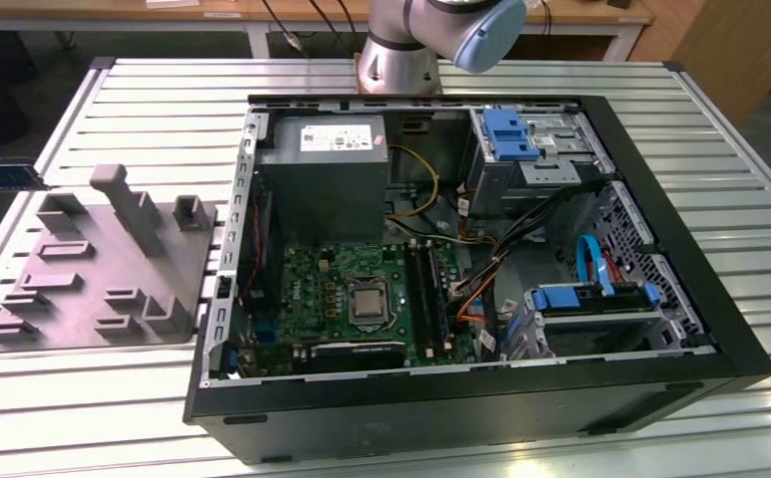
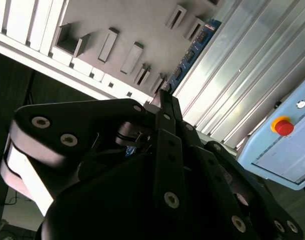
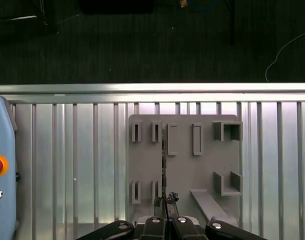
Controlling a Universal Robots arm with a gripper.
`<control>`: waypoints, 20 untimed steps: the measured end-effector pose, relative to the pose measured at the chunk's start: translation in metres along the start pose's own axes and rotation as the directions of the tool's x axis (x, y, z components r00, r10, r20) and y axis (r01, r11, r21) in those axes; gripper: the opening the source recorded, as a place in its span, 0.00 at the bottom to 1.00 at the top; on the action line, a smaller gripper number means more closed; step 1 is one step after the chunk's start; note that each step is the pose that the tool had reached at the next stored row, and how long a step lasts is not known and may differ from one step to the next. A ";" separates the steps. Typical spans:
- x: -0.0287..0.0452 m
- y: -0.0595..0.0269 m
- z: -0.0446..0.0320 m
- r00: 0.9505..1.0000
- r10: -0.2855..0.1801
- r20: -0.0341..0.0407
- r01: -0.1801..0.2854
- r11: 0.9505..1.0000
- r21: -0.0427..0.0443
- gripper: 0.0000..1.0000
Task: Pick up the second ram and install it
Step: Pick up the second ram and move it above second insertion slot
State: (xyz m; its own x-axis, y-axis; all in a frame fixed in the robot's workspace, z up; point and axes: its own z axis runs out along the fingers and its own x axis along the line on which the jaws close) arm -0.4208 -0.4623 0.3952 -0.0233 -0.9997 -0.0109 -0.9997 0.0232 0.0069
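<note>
At the exterior view's left edge, the second ram [image 1: 0, 177], a long, narrow blue-green circuit-board stick, shows just beside the grey moulded holder plate [image 1: 94, 289] on the slatted aluminium table [image 1: 159, 90]. Further right lies the open black computer case [image 1: 492, 423], its green motherboard [image 1: 346, 289] exposed, with the silver-and-blue robot arm [image 1: 425, 40] rising behind it. In both wrist views the black gripper [image 3: 165, 200] [image 2: 162, 97] pinches one end of the second ram [image 3: 163, 155] [image 2: 197, 42], fingertips pressed onto its thin faces, the holder plate [image 3: 185, 160] beyond it. A pale blue control box [image 3: 2, 150] with a red button lies by the slats.
</note>
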 end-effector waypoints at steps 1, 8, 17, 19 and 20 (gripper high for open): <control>0.0000 -0.0014 0.0000 1.000 0.000 0.000 0.000 1.000 0.000 0.11; -0.0003 -0.0139 -0.0001 1.000 0.000 0.000 0.000 1.000 0.000 0.11; -0.0007 -0.0309 -0.0002 1.000 0.000 0.000 0.000 1.000 0.000 0.11; -0.0008 -0.0352 -0.0002 1.000 0.000 0.000 0.000 1.000 0.000 0.11; -0.0009 -0.0371 -0.0002 1.000 0.000 0.000 0.000 1.000 0.000 0.11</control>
State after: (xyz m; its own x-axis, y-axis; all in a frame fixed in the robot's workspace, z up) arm -0.3837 -0.4623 0.3952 -0.0233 -0.9997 -0.0110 -0.9997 0.0232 0.0068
